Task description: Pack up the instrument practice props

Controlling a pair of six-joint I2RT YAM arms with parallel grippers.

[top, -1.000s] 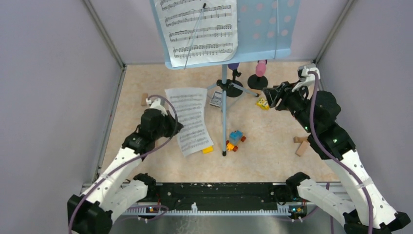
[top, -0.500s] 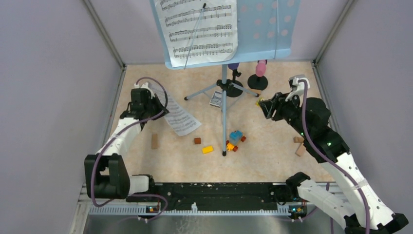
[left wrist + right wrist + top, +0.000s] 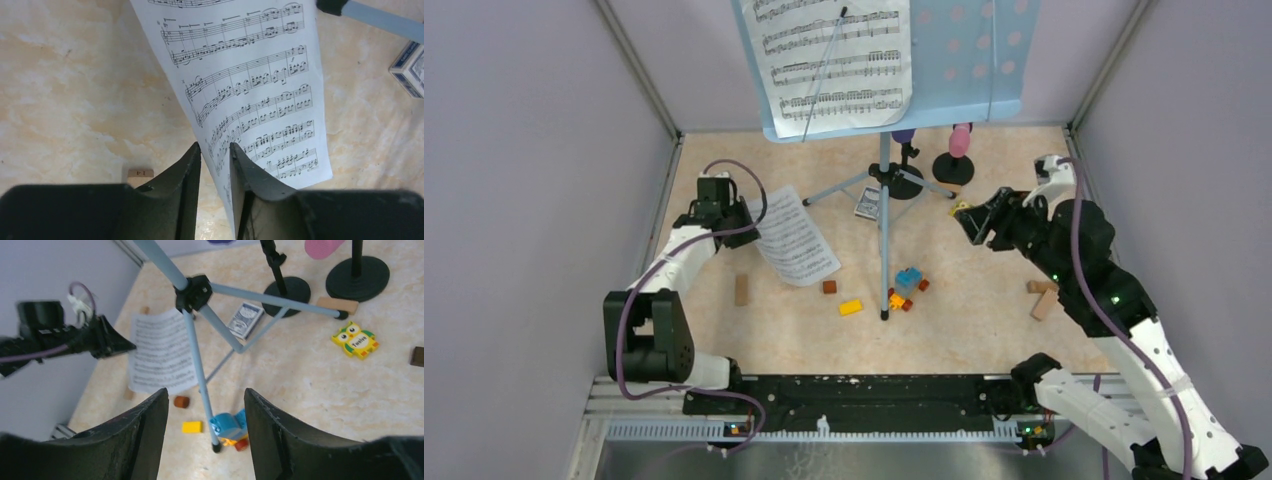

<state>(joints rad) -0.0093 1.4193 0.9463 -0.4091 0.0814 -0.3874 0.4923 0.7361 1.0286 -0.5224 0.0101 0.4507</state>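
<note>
Pale blue, the perforated music desk stands raised on its tripod legs at the far middle of the table. One white sheet-music page rests against it.

A second page lies on the left of the table, with its left edge at your left gripper. That gripper's jaws stand a narrow slit apart, and one edge of the page runs into the slit. From the wrist view you cannot tell whether either pad touches the paper, so read the grip as released rather than pinched.

Your right gripper hangs over the far right part of the table. Its jaws are wide, with nothing between them, and it faces the tripod.

Just beyond the tripod, the purple microphone and the pink microphone sit side by side on two black round-based holders.

A blue-white card box lies beside the tripod pole, near the holders. An owl tile, coloured bricks and wooden blocks lie scattered over the table.
</note>
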